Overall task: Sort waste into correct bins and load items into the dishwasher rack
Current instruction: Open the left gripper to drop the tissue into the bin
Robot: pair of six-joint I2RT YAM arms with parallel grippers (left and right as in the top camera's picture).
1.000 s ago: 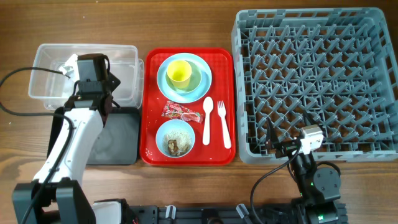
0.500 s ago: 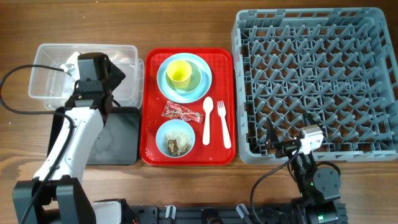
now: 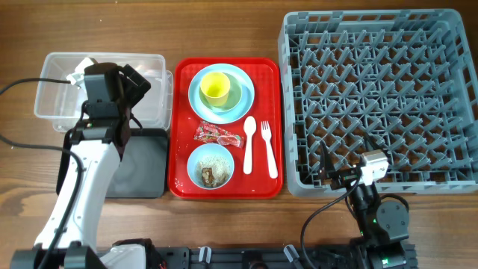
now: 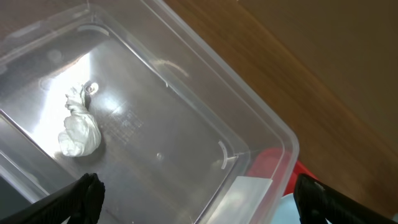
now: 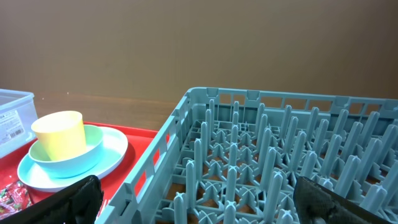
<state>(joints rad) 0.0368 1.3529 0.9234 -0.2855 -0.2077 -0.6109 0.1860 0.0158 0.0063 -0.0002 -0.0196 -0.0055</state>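
My left gripper [image 3: 139, 81] hangs open and empty over the clear tub [image 3: 52, 101]. A crumpled white tissue [image 4: 78, 129] lies on the tub floor, apart from the left gripper [image 4: 199, 200]. On the red tray [image 3: 183, 142] a yellow cup [image 3: 214, 87] sits in a pale green bowl [image 3: 237, 93] on a light blue plate [image 3: 196, 97]. Below them lie the red wrapper [image 3: 218, 135], a small blue bowl [image 3: 210, 166] of brown scraps, a white spoon [image 3: 249, 146] and a fork [image 3: 269, 149]. My right gripper [image 5: 202, 200] stands open at the near-left corner of the grey rack [image 3: 287, 97].
The black tray [image 3: 142, 168] lies just below the tub, partly under my left arm. In the right wrist view the rack [image 5: 280, 162] pegs fill the foreground, with the cup [image 5: 59, 134] and plate [image 5: 109, 155] to the left. Bare wooden table surrounds everything.
My left gripper has opened over the tub and let go of the tissue, rising slightly. The right arm has not moved.
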